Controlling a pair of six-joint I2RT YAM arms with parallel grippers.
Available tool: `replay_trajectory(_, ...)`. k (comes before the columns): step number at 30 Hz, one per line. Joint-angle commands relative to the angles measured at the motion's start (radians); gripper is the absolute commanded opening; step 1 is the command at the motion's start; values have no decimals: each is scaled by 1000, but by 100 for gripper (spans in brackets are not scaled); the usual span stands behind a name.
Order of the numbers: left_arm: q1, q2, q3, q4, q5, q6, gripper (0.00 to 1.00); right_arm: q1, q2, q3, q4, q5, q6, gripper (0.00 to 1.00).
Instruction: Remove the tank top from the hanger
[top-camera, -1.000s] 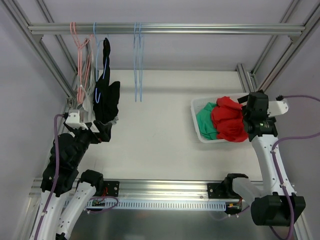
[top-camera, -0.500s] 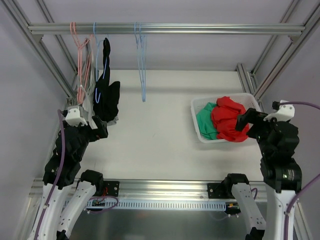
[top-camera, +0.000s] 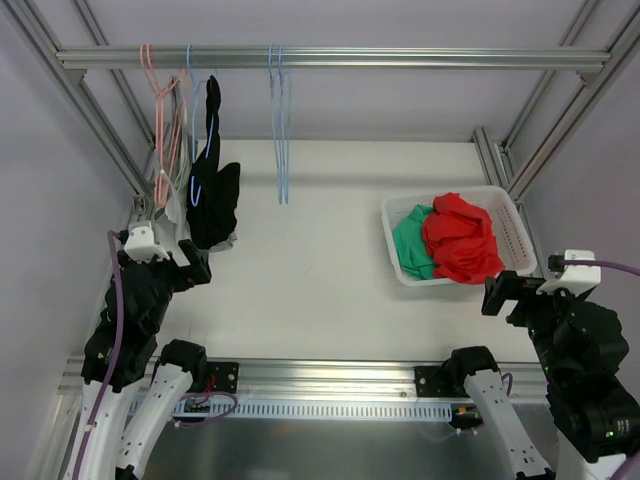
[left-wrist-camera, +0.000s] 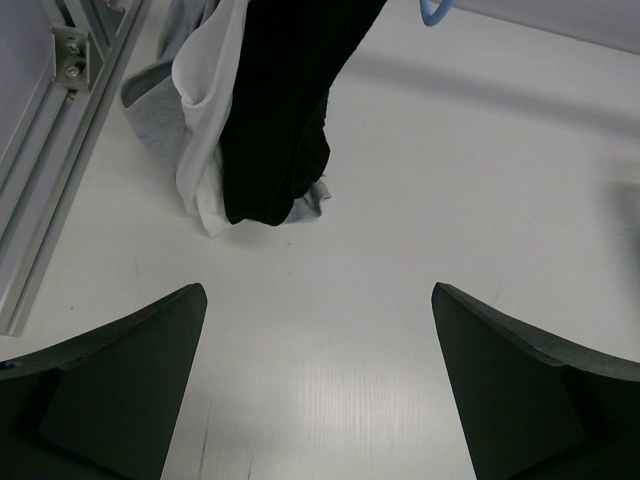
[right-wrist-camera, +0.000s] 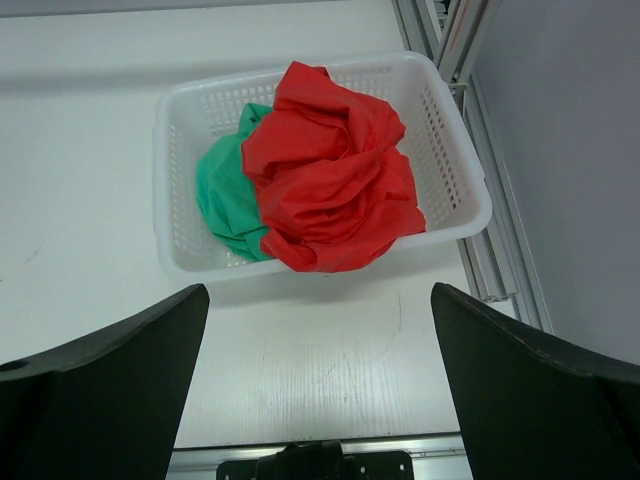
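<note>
Left end effector (left-wrist-camera: 318, 300), right end effector (right-wrist-camera: 318, 297); both spread wide; both empty

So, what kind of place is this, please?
Probably a robotics lab test cell, not a home: an aluminium frame around a white table, hangers on its top rail, and a basket of clothes.

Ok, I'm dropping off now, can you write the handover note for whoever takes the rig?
Left tool: open, empty, facing the black tank top.
Right tool: open, empty, on the near side of the basket, which holds a red garment and a green garment.
The black tank top hangs on its hanger at the left end of the rail.
Done: nothing. Left: grip the top, slide it off.
</note>
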Motion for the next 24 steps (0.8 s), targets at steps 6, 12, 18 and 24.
replay_trajectory(6,7,2,-18,-8,-4,9,99,11,-35,-93,-18,61,4,100)
replay_trajectory(12,7,12,-20,-2,52,17,99,11,-30,-115,-17,85,13,100)
replay_trajectory(18,7,10,-24,6,74,23,99,11,-33,-130,-17,71,17,99)
replay_trajectory(24,9,7,-26,10,88,26,99,11,-28,-142,-9,61,25,99)
